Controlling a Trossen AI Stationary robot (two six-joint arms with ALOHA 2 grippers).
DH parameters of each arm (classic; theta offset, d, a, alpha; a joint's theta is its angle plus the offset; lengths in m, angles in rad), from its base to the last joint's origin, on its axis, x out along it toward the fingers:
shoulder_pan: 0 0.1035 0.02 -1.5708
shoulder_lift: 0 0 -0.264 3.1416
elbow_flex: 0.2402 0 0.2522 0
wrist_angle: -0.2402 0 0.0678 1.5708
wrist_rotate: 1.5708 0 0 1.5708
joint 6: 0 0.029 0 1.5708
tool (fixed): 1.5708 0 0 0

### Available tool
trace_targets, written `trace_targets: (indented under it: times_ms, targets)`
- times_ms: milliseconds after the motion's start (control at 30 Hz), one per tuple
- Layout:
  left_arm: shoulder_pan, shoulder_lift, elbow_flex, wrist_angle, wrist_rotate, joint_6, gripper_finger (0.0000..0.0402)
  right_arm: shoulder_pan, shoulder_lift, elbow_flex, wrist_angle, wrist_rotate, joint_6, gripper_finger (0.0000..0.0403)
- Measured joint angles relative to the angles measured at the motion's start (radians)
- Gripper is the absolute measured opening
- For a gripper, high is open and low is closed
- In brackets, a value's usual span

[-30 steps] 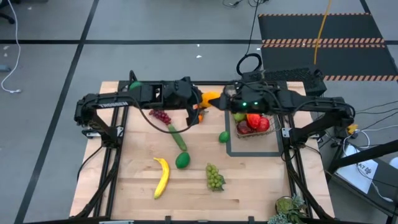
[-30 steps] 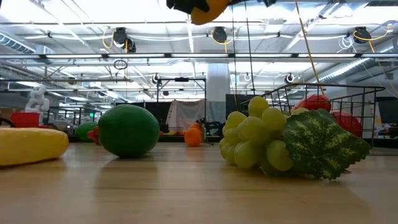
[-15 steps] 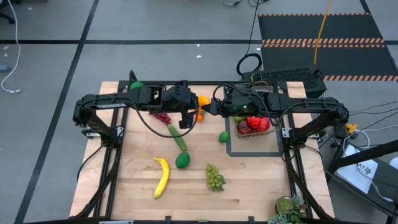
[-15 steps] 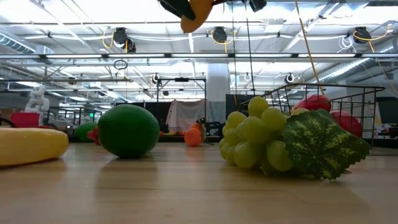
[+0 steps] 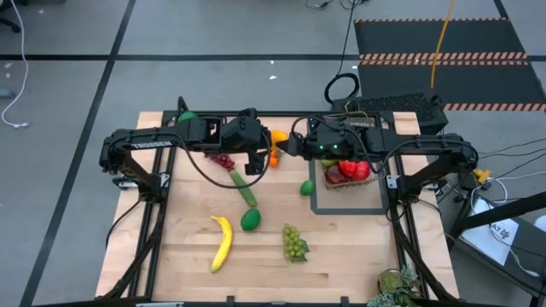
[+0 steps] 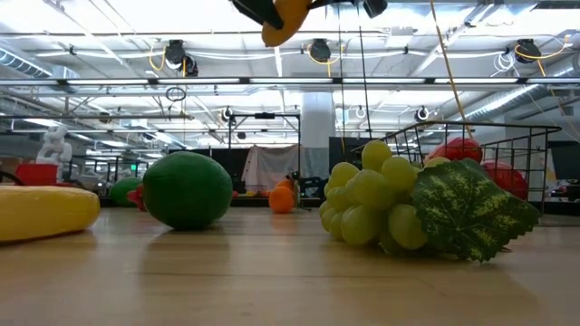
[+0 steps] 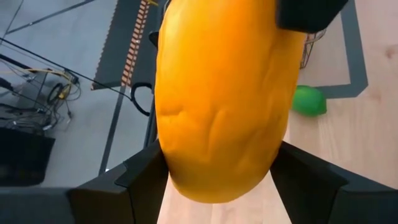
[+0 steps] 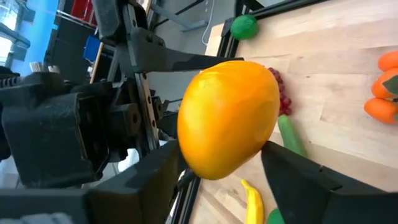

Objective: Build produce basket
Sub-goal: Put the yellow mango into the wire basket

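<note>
A yellow-orange mango (image 5: pixel 279 137) hangs high over the table's far middle, between my two grippers. My left gripper (image 5: pixel 269 143) reaches it from the table's left and is shut on it. My right gripper (image 5: pixel 291 145) reaches it from the right and is shut on it too. In the low view the mango (image 6: pixel 283 14) shows at the top edge. The wire basket (image 5: pixel 349 174) stands at the right on a flat dark frame (image 5: pixel 348 210), with red apples inside. Other produce lies loose on the wood. My left gripper pinches the mango's end nearer that arm (image 7: pixel 186 168) between its two fingers (image 7: pixel 140 183), one on each side. It comes from the table's left, slanting down. The mango sticks out forward past the fingers, clear of the table. My right gripper pinches the mango's other end (image 8: pixel 208 158) between its two fingers (image 8: pixel 292 177), one on each side. It comes from the table's right, nearly level. One of its fingers (image 7: pixel 306 14) shows against the mango's far part in the left wrist view.
Loose on the table are a banana (image 5: pixel 222 243), a green fruit (image 5: pixel 250 220), green grapes (image 5: pixel 294 243), a cucumber (image 5: pixel 244 188), purple grapes (image 5: pixel 223 159), a lime (image 5: pixel 307 188) and oranges (image 5: pixel 273 157). Another green fruit (image 5: pixel 185 117) lies far left.
My right gripper has moved toward the table's left, up to the mango, and its fingers now stand on both sides of the fruit. The mango in my left gripper has shifted a little toward the table's left and tipped slightly, staying high above the table.
</note>
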Motion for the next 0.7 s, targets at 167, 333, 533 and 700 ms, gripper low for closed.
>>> trace_targets:
  times_ms: [167,333,533,700]
  targets:
    - [0.001,0.0,0.0,0.0,-0.004,-0.005,0.0257,-0.002,0.002,0.0,0.0,0.021,0.002,0.0282]
    - [-0.006,0.002,0.0,0.002,0.025,0.0,0.0257,-0.016,0.003,0.0,0.003,0.106,-0.002,0.0295]
    - [-0.015,0.002,0.0,0.001,0.008,0.003,0.0257,-0.041,0.003,0.001,0.012,0.03,-0.054,0.0269]
    - [-0.016,0.002,0.0,-0.002,0.002,-0.029,0.0257,-0.055,0.002,0.002,0.029,-0.041,-0.042,0.0246]
